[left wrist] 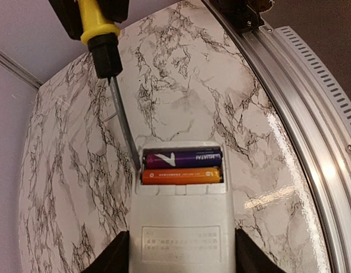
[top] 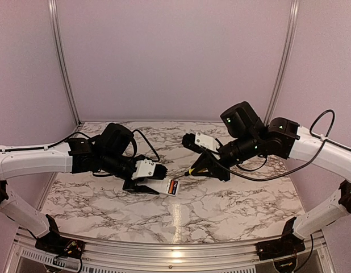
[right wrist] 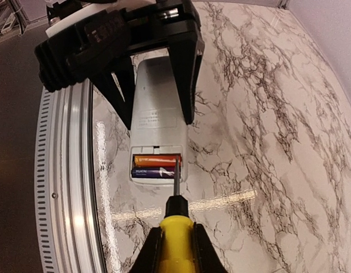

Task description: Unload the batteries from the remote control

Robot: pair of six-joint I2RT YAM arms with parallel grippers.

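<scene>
Left gripper (left wrist: pixel 184 253) clamps the white remote control (left wrist: pixel 178 219), mid marble table (left wrist: pixel 181 68). Compartment uncovered: purple battery (left wrist: pixel 184 158) and orange battery (left wrist: pixel 181 176) seated side by side, print illegible. Right gripper (right wrist: pixel 175 250) grips yellow-handled screwdriver (right wrist: pixel 176 224), tip at their end.

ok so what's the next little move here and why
Probably lever the yellow-handled metal screwdriver in the right claw under the end of the orange cylindrical battery to pop it up. Its tip rests at that end, the bay is open, and the left claw grips the flat white plastic remote.
</scene>
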